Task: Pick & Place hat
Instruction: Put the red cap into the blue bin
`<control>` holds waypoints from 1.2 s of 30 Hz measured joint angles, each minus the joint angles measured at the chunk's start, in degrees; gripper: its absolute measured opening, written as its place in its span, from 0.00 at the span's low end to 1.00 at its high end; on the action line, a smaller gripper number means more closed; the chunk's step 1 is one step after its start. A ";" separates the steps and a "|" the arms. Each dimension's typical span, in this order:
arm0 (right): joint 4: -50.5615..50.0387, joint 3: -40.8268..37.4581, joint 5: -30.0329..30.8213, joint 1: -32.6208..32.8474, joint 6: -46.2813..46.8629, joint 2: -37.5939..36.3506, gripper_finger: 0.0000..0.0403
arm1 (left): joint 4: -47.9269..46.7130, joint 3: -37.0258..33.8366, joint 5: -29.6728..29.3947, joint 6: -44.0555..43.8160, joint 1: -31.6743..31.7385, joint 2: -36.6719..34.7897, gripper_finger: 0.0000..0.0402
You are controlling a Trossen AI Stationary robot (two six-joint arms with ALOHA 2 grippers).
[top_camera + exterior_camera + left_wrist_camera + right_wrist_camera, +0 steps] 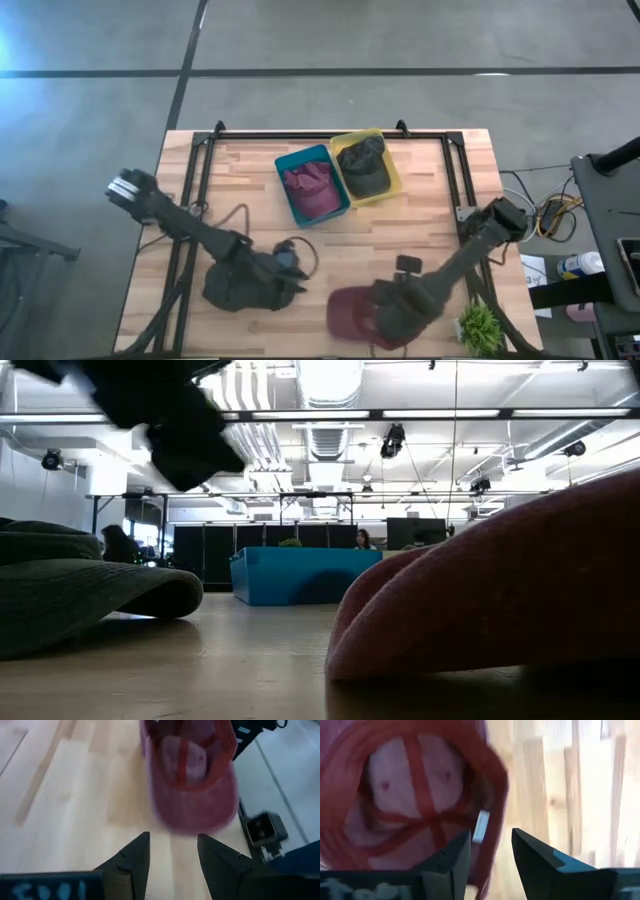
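Note:
A maroon hat point(348, 312) lies upside down near the table's near edge, its inside and seam tapes facing up point(410, 795). My right gripper point(490, 852) is open over its right rim, one finger above the inside and one outside. A dark grey hat point(238, 287) rests flat on the table to the left point(60, 585). My left gripper point(292, 265) hovers open just right of it, over bare wood point(172, 852), and faces the maroon hat point(192, 775). My right gripper comes at the maroon hat from above. Its open fingers stand on either side of the rim point(492, 835), next to a small white label. I cannot tell whether they touch it. The hat rests on the table.
A blue bin point(312, 185) holding a maroon hat and a yellow bin point(366, 166) holding a dark hat stand at the far middle. A small green plant point(480, 326) sits at the near right corner. Bare wood lies between the two loose hats and the bins.

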 joint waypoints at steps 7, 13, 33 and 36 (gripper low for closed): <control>-5.34 -2.17 -0.26 9.12 15.66 -1.24 0.32 | -4.77 15.62 0.04 4.15 -0.09 14.09 0.39; -4.66 -3.89 0.05 15.88 34.62 -3.76 0.33 | -7.15 26.62 4.20 2.82 -0.16 24.33 0.39; 11.12 -22.15 -4.28 19.17 29.20 -4.99 0.31 | -17.38 39.24 7.56 -0.95 -0.15 37.89 0.39; 17.90 -25.51 -3.34 16.88 23.55 -4.99 0.31 | -17.69 38.60 7.01 -2.95 -0.22 37.43 0.39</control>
